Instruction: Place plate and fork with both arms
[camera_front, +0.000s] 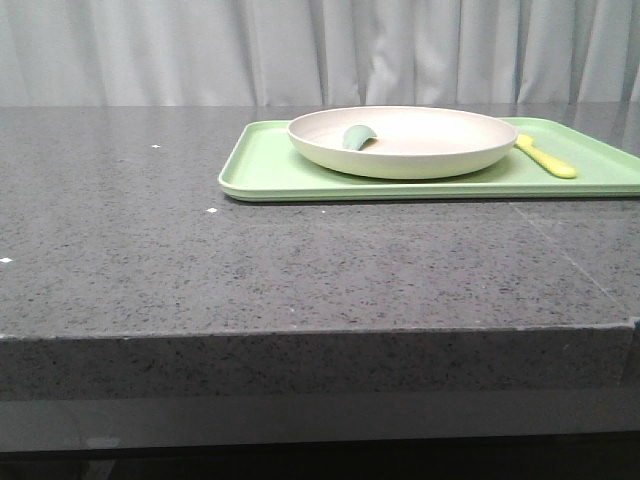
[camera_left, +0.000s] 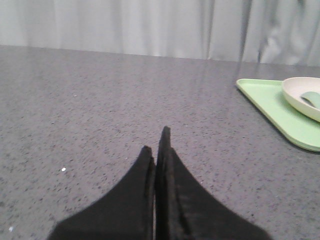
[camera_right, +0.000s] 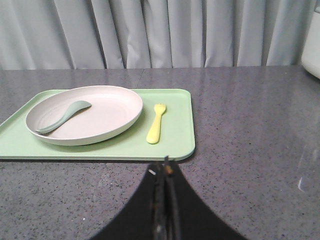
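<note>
Speckled dark-grey stone tabletop (camera_front: 300, 270) fills the near ground of the front view, bare up to its front edge. Over it, in the left wrist view, the left gripper (camera_left: 156, 142) shows black fingers pressed together with nothing between them, hovering well apart from the tray. The right gripper (camera_right: 166, 167) likewise has its black fingers closed on nothing, their tips just before the near edge of the flat rectangular light-green tray (camera_right: 170, 145). On that tray sits the large round shallow cream-white plate (camera_right: 107, 112), and inside it lies a sage-green rounded spoon-like piece (camera_right: 62, 117), its handle resting toward the rim. The small pale-yellow plastic fork (camera_right: 156, 123) lies flat on the tray just beside the plate, on the robot's right, tines pointing away. Pleated pale-grey curtain (camera_front: 320, 50) closes off the far side behind the table.
</note>
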